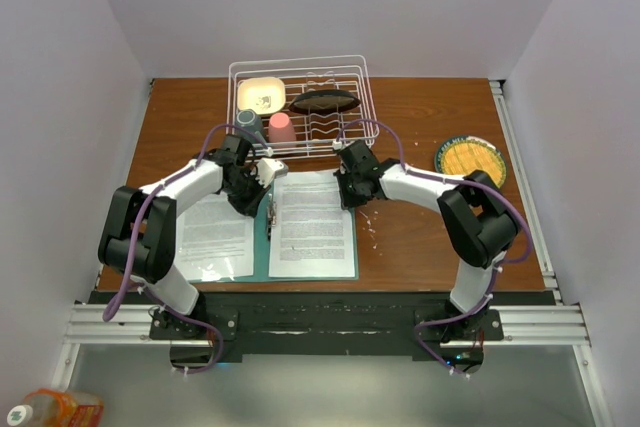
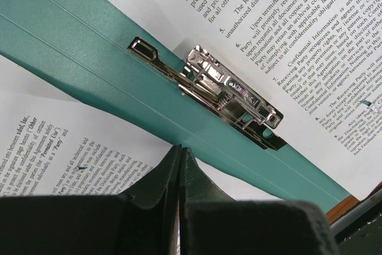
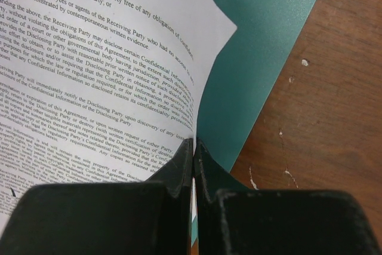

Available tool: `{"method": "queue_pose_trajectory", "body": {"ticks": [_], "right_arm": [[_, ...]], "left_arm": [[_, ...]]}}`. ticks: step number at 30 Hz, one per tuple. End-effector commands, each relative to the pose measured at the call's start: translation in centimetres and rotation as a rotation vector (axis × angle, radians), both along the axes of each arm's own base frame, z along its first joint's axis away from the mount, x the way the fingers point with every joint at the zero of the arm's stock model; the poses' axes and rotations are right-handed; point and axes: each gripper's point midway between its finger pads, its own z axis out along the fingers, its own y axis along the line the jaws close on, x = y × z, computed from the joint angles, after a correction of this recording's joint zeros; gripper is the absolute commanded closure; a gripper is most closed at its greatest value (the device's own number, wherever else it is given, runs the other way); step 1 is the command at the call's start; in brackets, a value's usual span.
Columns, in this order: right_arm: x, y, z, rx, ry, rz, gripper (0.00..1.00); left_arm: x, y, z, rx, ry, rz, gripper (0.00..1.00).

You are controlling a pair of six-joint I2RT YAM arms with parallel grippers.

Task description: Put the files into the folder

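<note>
The teal folder (image 1: 263,244) lies open near the table's front edge, with its spine (image 2: 89,46) and metal clip (image 2: 221,91) close up in the left wrist view. One printed sheet of the files (image 1: 215,232) lies on the left half and another (image 1: 312,227) on the right half. My left gripper (image 1: 265,175) (image 2: 179,147) is shut with nothing in it, low over the left sheet just short of the spine. My right gripper (image 1: 345,187) (image 3: 194,141) is shut on the right sheet's far edge (image 3: 89,76), which curls up off the folder (image 3: 256,40).
A white wire dish rack (image 1: 300,107) stands behind the folder, holding a cream dish, a dark utensil, a pink cup (image 1: 282,128) and a grey cup (image 1: 249,122). A yellow plate with a green rim (image 1: 471,159) sits at the right. Bare wood (image 3: 322,117) lies right of the folder.
</note>
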Motion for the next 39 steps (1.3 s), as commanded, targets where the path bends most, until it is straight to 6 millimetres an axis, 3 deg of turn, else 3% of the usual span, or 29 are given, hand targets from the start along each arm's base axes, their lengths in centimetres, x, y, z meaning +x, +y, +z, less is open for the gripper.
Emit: {"method": "queue_pose_trajectory", "body": {"ticks": [1, 4, 8, 15, 25, 28, 33, 37, 39], "right_arm": [[1.5, 1.1, 1.5, 0.029, -0.051, 0.037, 1.0], [1.4, 0.8, 1.5, 0.017, -0.055, 0.042, 0.95], [1.1, 0.3, 1.2, -0.005, -0.043, 0.043, 0.77], [0.8, -0.1, 2.2, -0.004, -0.062, 0.031, 0.61], [2.1, -3.3, 5.7, -0.123, -0.175, -0.049, 0.53], [2.3, -2.6, 7.4, -0.075, -0.214, -0.038, 0.53], [3.8, -0.5, 8.2, 0.019, -0.253, -0.041, 0.63], [5.6, 3.7, 9.1, 0.181, -0.26, -0.023, 0.78], [5.5, 5.3, 7.6, 0.202, -0.226, -0.007, 0.87]], "left_arm": [[0.4, -0.6, 1.1, -0.034, -0.04, -0.024, 0.96], [0.4, -0.6, 1.2, -0.037, -0.042, -0.027, 0.96], [0.4, -0.6, 1.1, -0.036, -0.038, -0.027, 0.95], [0.2, -0.7, 1.3, -0.044, -0.037, -0.039, 0.96], [0.2, -0.7, 1.4, -0.044, -0.046, -0.04, 0.96], [0.2, -0.7, 1.5, -0.045, -0.05, -0.04, 0.96], [0.3, -0.7, 1.6, -0.047, -0.053, -0.042, 0.96], [0.3, -0.8, 1.7, -0.051, -0.056, -0.035, 0.96], [0.5, -0.9, 1.8, -0.057, -0.058, -0.034, 0.96]]}}
